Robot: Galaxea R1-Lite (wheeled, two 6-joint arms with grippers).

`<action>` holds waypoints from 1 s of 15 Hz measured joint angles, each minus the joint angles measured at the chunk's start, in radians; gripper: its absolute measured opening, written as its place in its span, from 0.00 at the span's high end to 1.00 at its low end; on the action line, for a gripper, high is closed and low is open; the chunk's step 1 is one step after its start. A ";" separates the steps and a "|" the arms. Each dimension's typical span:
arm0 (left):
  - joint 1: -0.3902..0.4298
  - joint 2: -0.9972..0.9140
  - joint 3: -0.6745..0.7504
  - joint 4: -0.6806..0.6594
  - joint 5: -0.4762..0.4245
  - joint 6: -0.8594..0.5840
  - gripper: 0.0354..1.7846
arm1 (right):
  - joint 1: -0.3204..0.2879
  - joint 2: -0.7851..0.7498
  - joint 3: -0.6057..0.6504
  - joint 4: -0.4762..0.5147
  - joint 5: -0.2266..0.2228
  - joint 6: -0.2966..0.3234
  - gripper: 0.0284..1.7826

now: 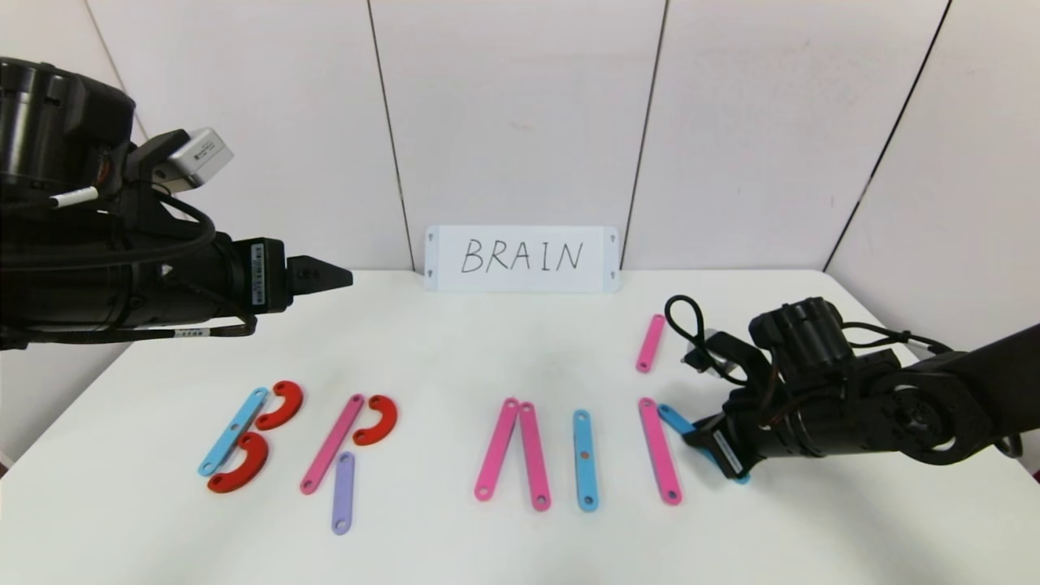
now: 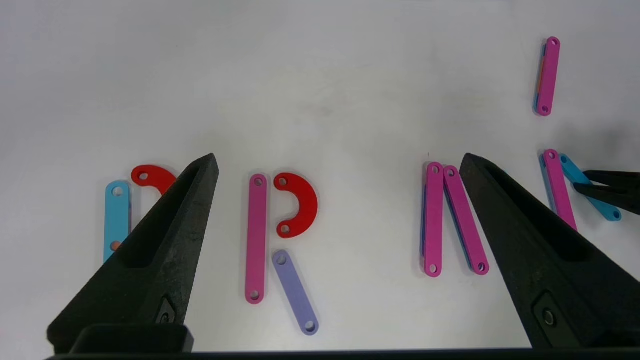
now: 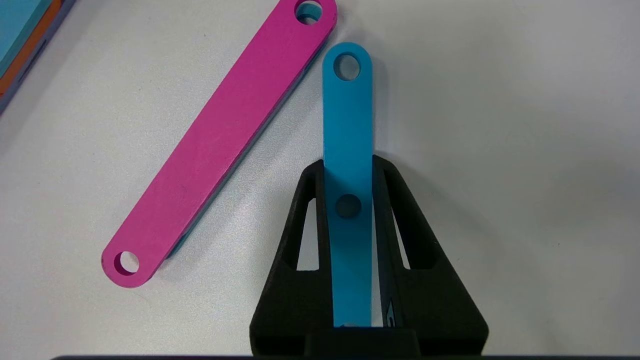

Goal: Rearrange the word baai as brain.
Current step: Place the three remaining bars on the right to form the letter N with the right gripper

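Observation:
The letters lie in a row on the white table (image 1: 455,349). A light-blue strip (image 1: 233,431) with two red curves (image 1: 280,405) forms a B. A pink strip (image 1: 331,444), a red curve (image 1: 375,419) and a purple strip (image 1: 343,492) form an R. To their right lie two pink strips (image 1: 496,448), a light-blue strip (image 1: 585,459) and a pink strip (image 1: 659,449). My right gripper (image 3: 348,167) is low at the table, shut on a light-blue strip (image 3: 347,110) whose far end nears that pink strip (image 3: 220,145). My left gripper (image 2: 340,157) is open and empty, raised at the left.
A white card (image 1: 522,258) with handwritten BRAIN leans on the back wall. A lone pink strip (image 1: 650,342) lies behind the right gripper. Panel walls close the back and right. The table's front edge is near the letters.

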 joint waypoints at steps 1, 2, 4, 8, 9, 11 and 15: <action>0.000 0.000 0.000 0.000 0.000 0.000 0.06 | 0.001 0.002 -0.002 0.000 0.000 0.000 0.86; 0.000 0.000 0.000 0.000 0.000 0.000 0.06 | 0.002 0.004 -0.003 0.001 0.000 0.001 0.86; 0.000 0.000 -0.001 0.000 0.000 0.000 0.06 | 0.002 0.006 -0.004 0.001 -0.001 0.001 0.86; 0.000 0.000 -0.002 0.000 0.000 0.000 0.06 | 0.003 0.008 -0.006 0.002 -0.006 0.001 0.80; 0.000 -0.001 -0.002 0.000 0.000 0.000 0.06 | 0.003 0.007 -0.006 0.001 -0.010 0.001 0.76; 0.000 -0.001 -0.002 0.000 0.000 0.000 0.06 | 0.002 0.005 -0.004 0.002 -0.013 0.001 0.62; 0.000 -0.002 -0.002 0.000 0.000 0.000 0.06 | -0.002 -0.006 0.005 0.006 -0.015 0.001 0.25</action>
